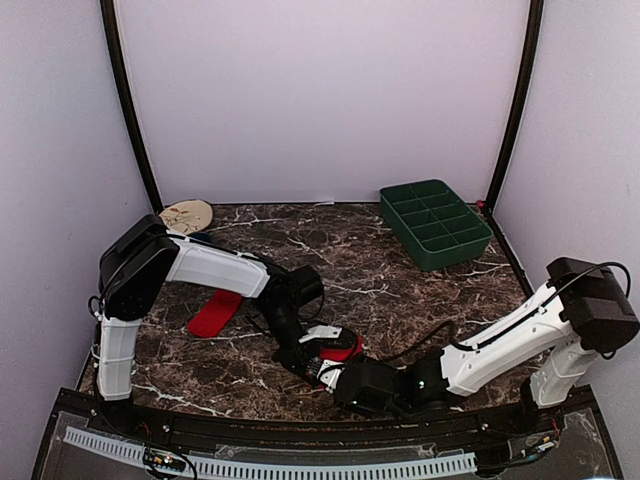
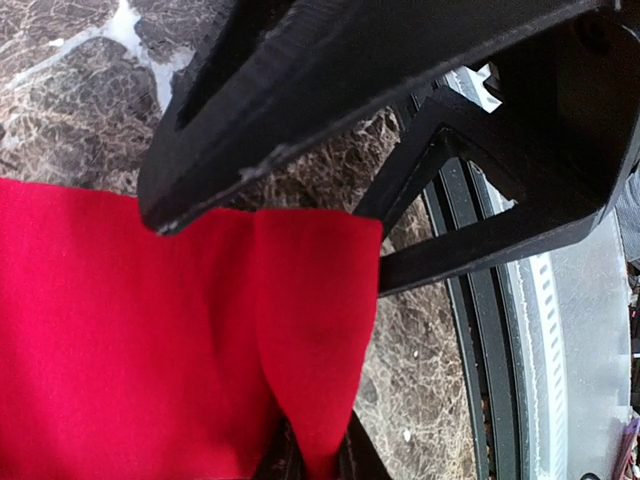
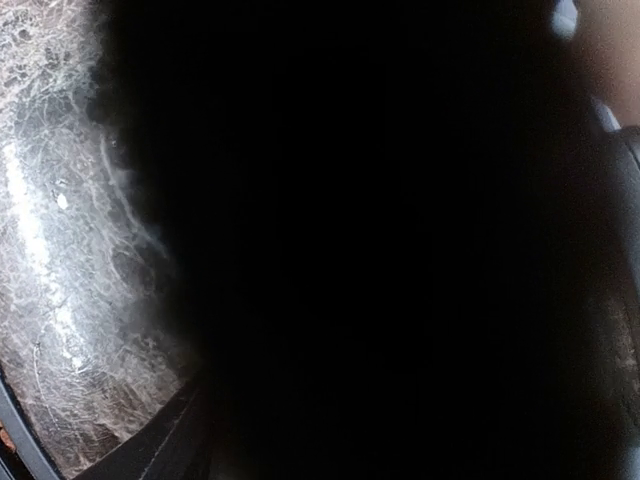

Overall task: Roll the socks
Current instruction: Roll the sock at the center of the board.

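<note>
A plain red sock (image 1: 215,313) lies flat at the left of the marble table (image 1: 400,290). A second red sock lies bunched near the front middle. My left gripper (image 1: 312,352) is down on it. In the left wrist view my left gripper (image 2: 310,462) is shut, with a fold of that red sock (image 2: 150,340) pinched between its fingers. My right gripper (image 1: 336,378) lies right beside the same sock. Its black fingers (image 2: 300,90) stand apart over the sock's end. The right wrist view is almost all black.
A green compartment tray (image 1: 435,222) stands at the back right. A beige flat thing (image 1: 187,215) lies at the back left. The table's black front rail (image 2: 480,380) runs close by the grippers. Both arms crowd the front middle.
</note>
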`<act>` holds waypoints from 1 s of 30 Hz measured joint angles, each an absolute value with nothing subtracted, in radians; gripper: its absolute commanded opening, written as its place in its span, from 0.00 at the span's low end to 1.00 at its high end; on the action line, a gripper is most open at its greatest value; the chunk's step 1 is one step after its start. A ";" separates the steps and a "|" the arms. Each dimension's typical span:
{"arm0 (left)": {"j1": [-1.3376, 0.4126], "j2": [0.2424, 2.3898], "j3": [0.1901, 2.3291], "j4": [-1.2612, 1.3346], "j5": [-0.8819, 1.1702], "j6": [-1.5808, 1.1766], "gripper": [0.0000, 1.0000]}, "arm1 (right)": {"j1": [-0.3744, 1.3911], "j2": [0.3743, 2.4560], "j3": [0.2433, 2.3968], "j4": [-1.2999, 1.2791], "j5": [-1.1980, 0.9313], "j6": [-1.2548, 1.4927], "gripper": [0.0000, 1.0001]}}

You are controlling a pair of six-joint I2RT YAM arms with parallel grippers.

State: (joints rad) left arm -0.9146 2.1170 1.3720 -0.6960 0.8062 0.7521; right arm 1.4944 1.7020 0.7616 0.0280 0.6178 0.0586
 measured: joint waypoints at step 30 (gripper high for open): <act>-0.904 2.134 1.401 -0.711 0.818 0.685 0.36 | 1.435 1.744 0.791 0.042 0.407 -0.017 0.15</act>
